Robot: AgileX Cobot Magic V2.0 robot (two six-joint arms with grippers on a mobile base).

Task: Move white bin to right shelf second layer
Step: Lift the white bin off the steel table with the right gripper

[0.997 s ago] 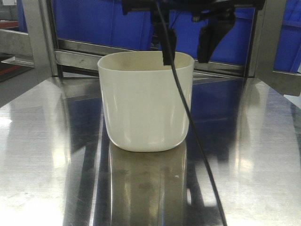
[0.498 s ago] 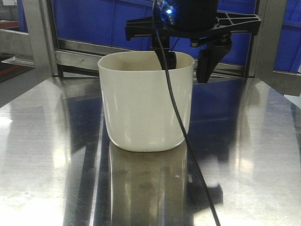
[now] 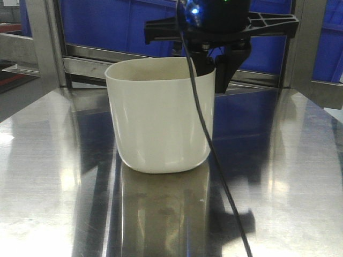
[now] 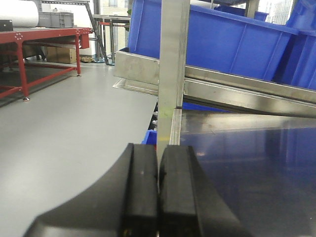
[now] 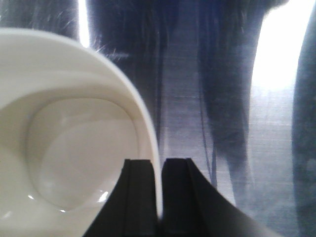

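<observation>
1. Resting on the flat mirror-like steel tabletop [image 3: 48, 176], in front of the large blue ribbed plastic crates [image 3: 107, 24], the cream-white glossy plastic bin [image 3: 161, 118] has its base down on the surface and is not yet lifted.
2. Since a second ago the bin has shifted slightly leftward in the front view.
3. The black right gripper [image 3: 213, 75] stood spread astride the bin's right wall a second ago. It has since come down and closed, with one finger inside, one outside and the wall pinched between.
4. The black left gripper [image 4: 158, 192] has its pads pressed together on nothing, and the bin is absent from its view.
5. Judgement: the grasp is made. The lift and the carry to the right shelf second layer — not identifiable here — remain.
</observation>
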